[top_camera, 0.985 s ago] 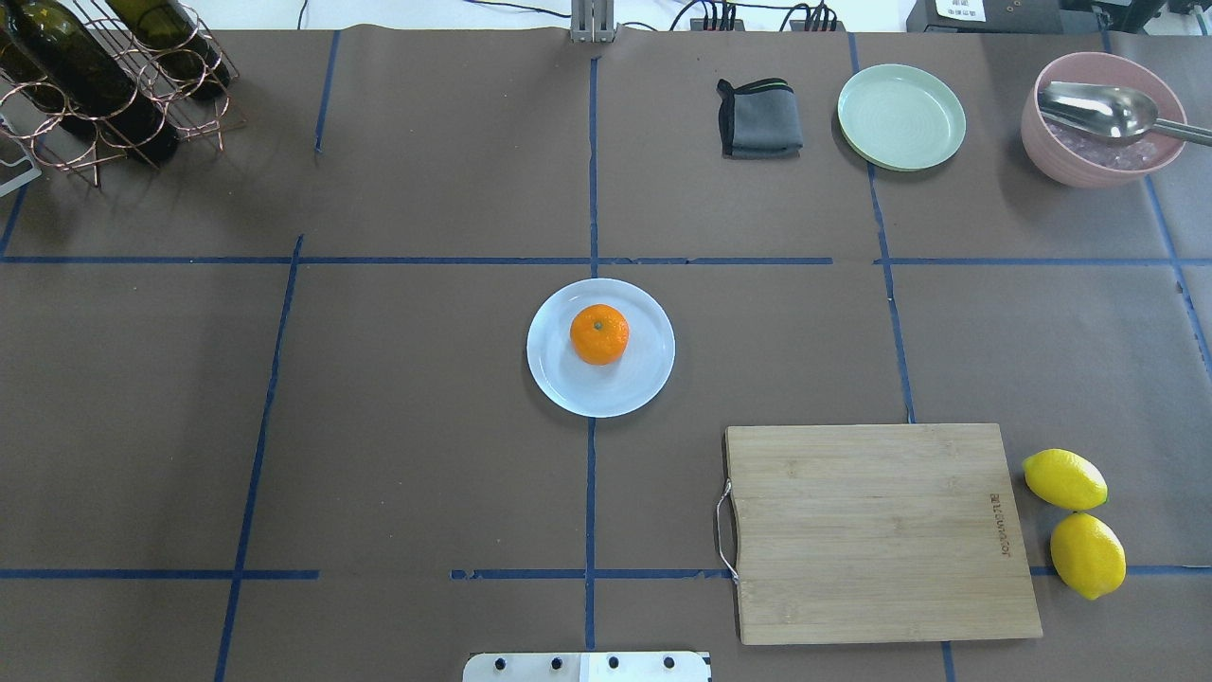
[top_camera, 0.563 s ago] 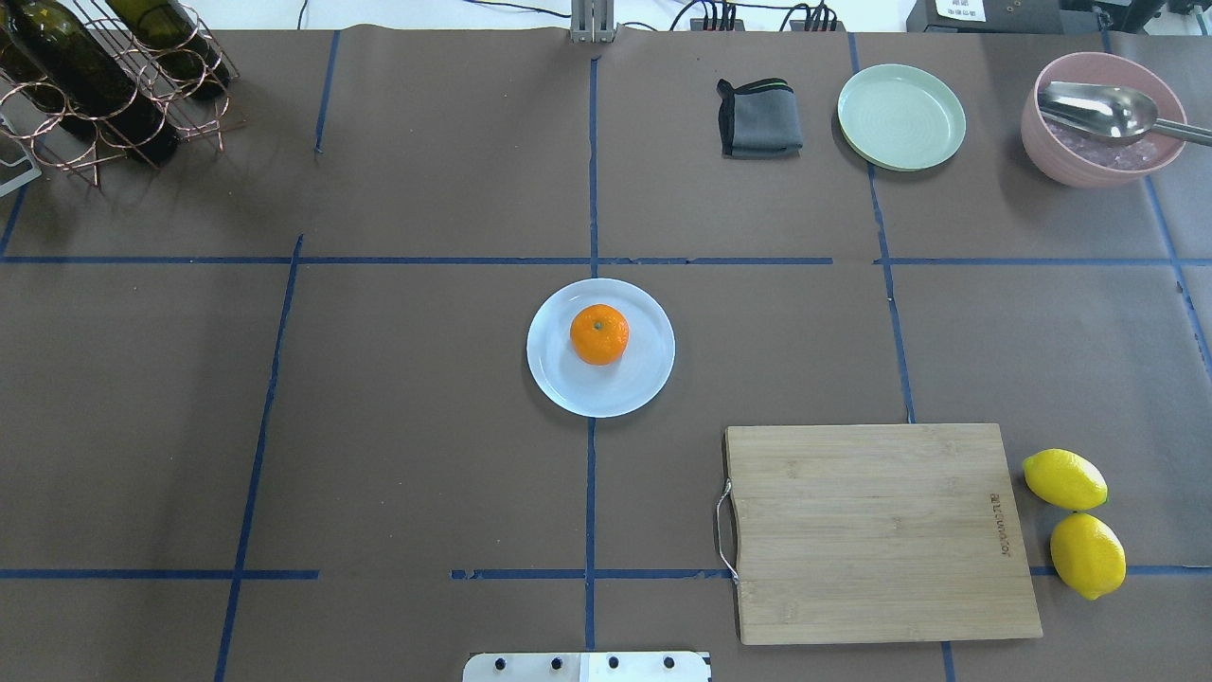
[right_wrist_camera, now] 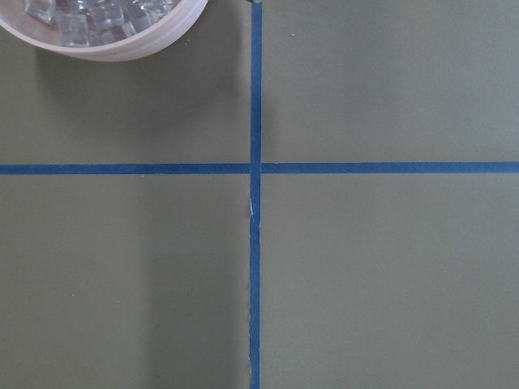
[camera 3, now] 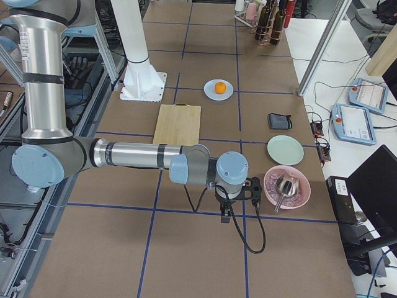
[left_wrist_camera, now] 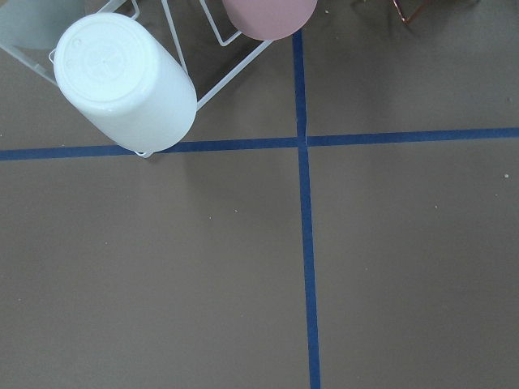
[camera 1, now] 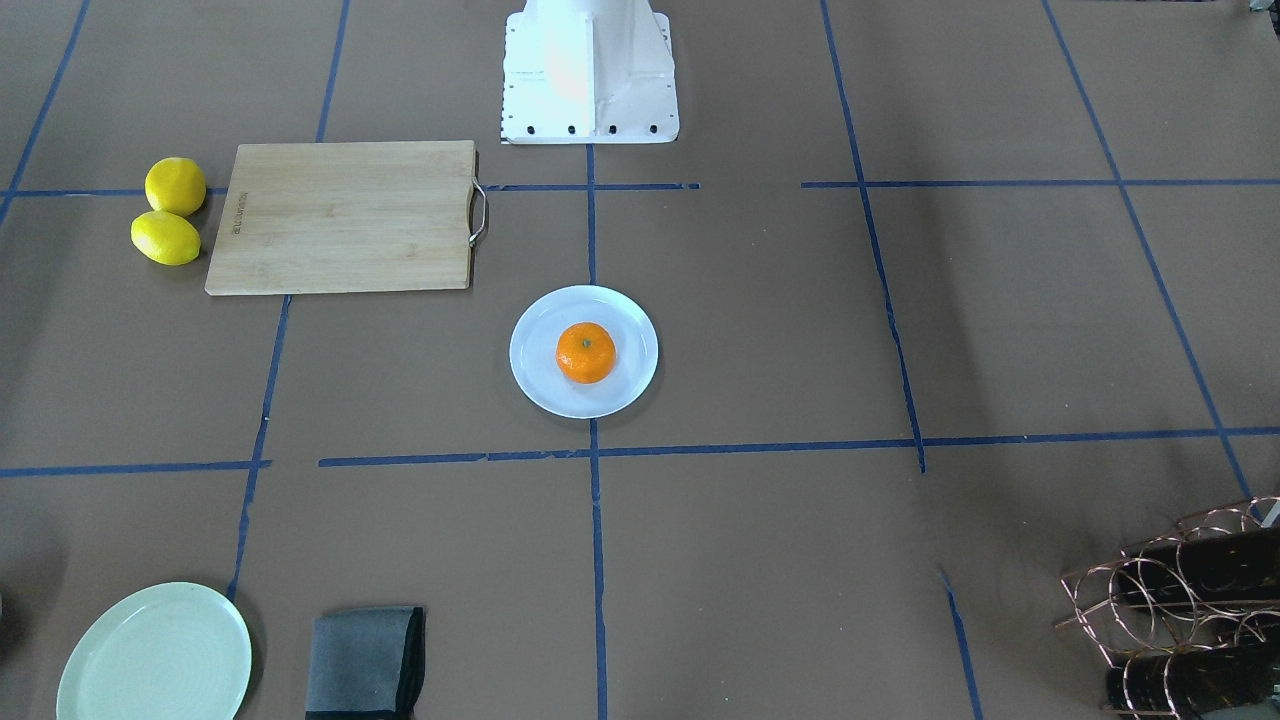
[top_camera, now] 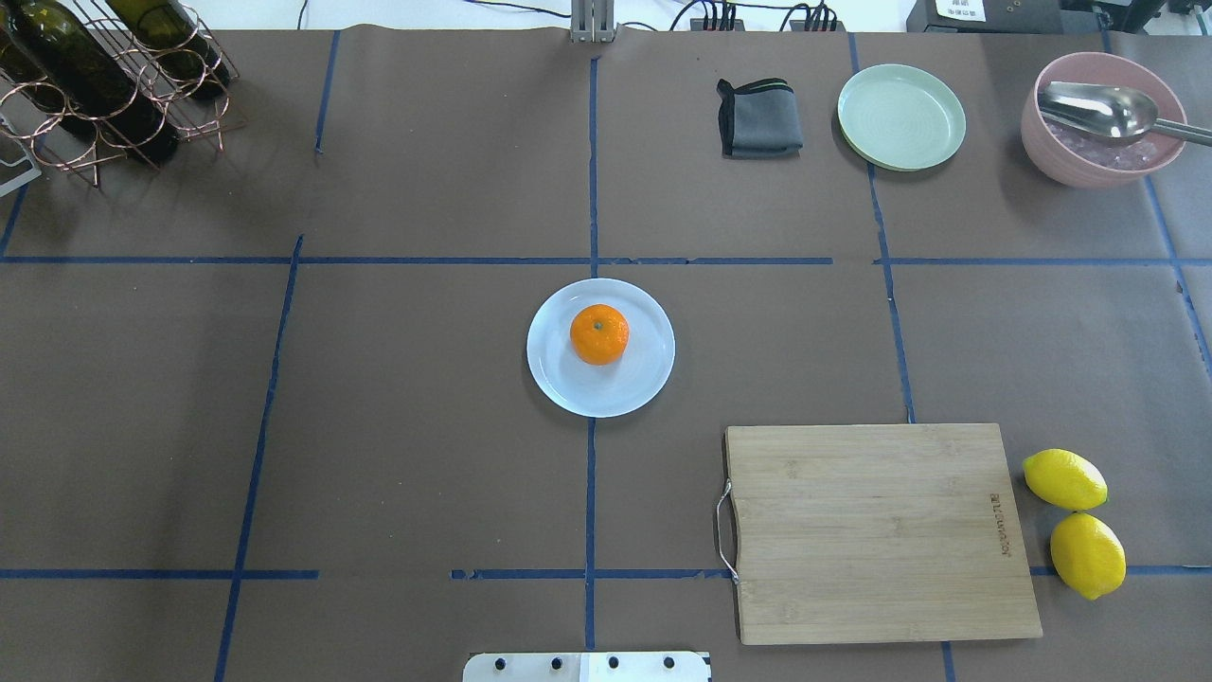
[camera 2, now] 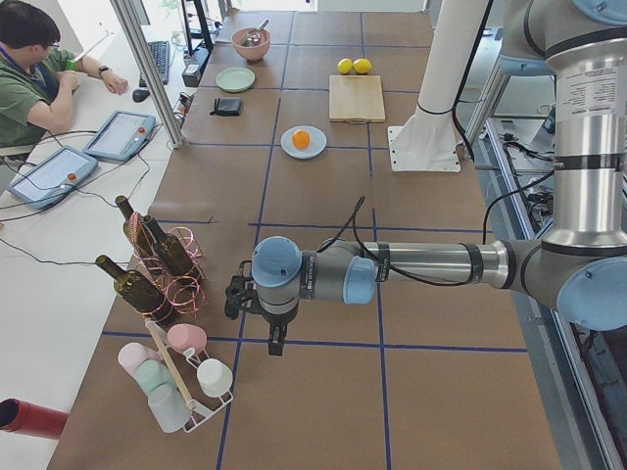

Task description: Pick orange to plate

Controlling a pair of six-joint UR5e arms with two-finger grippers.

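Hanging well off at the table's left end beside the cup rack point(camera 2: 157, 377), my left gripper point(camera 2: 236, 294) was kept away from the fruit. Whether it was open I could not tell, but it held nothing. Mid-table, the orange point(top_camera: 598, 334) sat on the plate point(top_camera: 568, 384), so I judged the job done. My right gripper point(camera 3: 252, 186), equally empty and just as unreadable as to whether it was open, hung near the bowl point(camera 3: 301, 195). Only the side views showed my arms; overhead and front showed neither.

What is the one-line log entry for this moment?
orange: on plate | left gripper: far off, empty, opening unclear | right gripper: far off, empty, opening unclear
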